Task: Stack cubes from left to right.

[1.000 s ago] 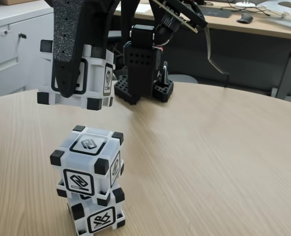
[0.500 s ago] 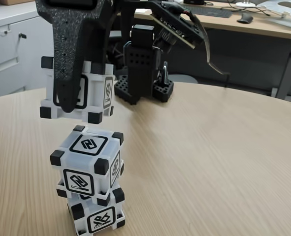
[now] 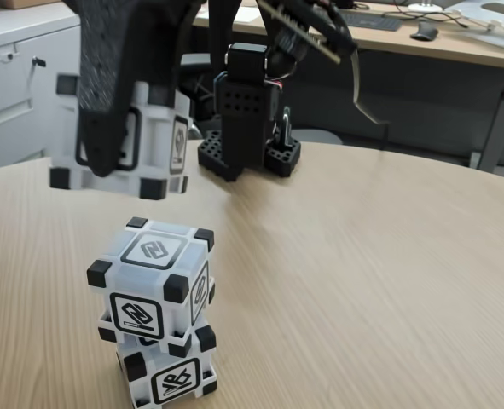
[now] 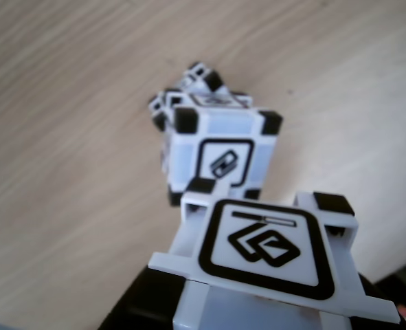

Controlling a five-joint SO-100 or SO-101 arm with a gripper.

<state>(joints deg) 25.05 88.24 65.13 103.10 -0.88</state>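
Above a wooden table (image 3: 362,256), the black gripper (image 3: 107,128) grips a third cube (image 3: 153,141) in mid-air. Below, slightly right: a two-cube stack (image 3: 153,315), w/ an air gap between.

Cubes: three in all, each white with black corner blocks.
Cubes in the stack: two, an upper cube (image 3: 152,277) sitting on a lower cube (image 3: 168,372); in the other view, the upper cube (image 4: 218,148) hides most of the lower cube (image 4: 197,80).
Cubes in the air: one, the lifted cube (image 3: 149,141), seen close up in the other view as well (image 4: 264,265).
Claws: one black claw (image 3: 107,145), its fingers closed across the lifted cube.
Robot base blocks: one, black and perforated (image 3: 247,128).
Counters: one round wooden counter (image 3: 362,273).
Desks behind: one (image 3: 456,43).
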